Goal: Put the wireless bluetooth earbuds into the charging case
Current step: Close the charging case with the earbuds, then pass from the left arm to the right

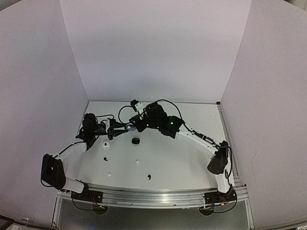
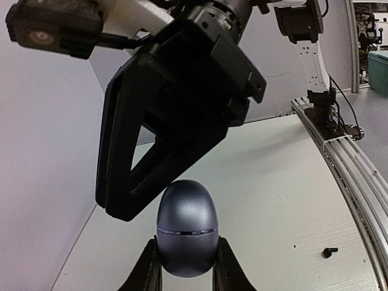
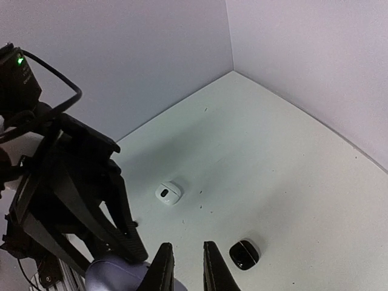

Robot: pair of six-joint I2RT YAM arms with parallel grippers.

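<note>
My left jaws (image 2: pixel 186 247) are clamped on the lower half of the grey charging case (image 2: pixel 187 221), one finger on each flank below the seam, so the lid half stands free. The case seems lifted clear of the desk (image 2: pixel 285 200). My right jaws (image 3: pixel 187 254) stand narrowly apart with nothing between them. In the left wrist view their tips sit right at the top of the lid, touching or just short of it, I cannot tell which.

I judge the case to be a hard, glossy egg: light, rigid and slippery. A sideways shove on the lid could squirt it out of my grip, so the hold belongs low on the flanks, and the lid is best caught at the seam.

The earbuds (image 1: pixel 104 158) lie scattered as specks on the desk nearer the arm bases, well apart from the held case. They look tiny, smooth and light, and likely to skitter, so I would pinch each gently across its broadest part.

A black case (image 3: pixel 244 253) and a white case (image 3: pixel 168 193) rest on the desk below.
</note>
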